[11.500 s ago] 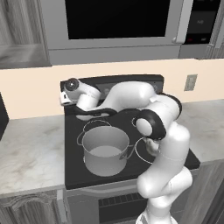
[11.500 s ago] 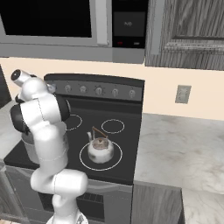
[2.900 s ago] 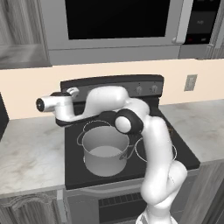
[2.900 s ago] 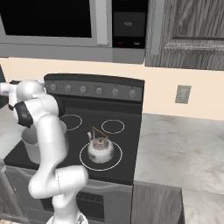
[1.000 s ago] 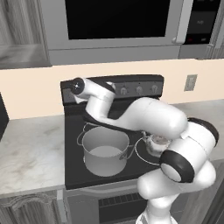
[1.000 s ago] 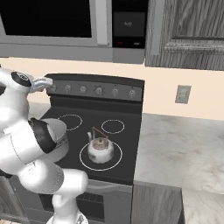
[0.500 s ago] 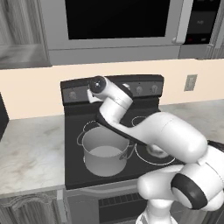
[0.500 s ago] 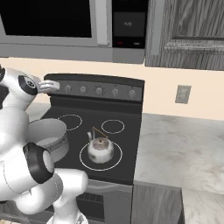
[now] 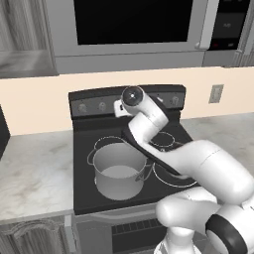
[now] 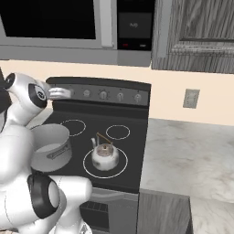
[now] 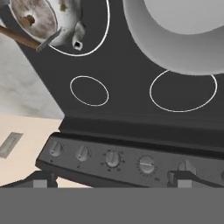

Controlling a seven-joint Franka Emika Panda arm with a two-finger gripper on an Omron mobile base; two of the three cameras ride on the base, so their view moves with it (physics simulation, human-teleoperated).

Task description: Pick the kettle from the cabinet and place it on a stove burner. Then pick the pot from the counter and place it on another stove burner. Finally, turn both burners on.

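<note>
The grey pot stands on the front left burner of the black cooktop. On the front right burner sits the small white and brown kettle. My gripper hovers right in front of the stove's control panel, close to its left knobs. The hand view looks down on the row of knobs, with my gripper open and nothing between its fingers. Past the knobs, that view shows the kettle and the pot. The dark cabinet hangs at the upper right, its door shut.
A microwave hangs above the stove, close over my hand. The marbled counter runs to the right of the stove and also to its left. A wall outlet sits on the beige backsplash. My arm arches over the cooktop's right half.
My hand has slid to the right along the control panel, and the arm has swung over the cooktop. Pot and kettle have stayed put, and the gripper has stayed open.
</note>
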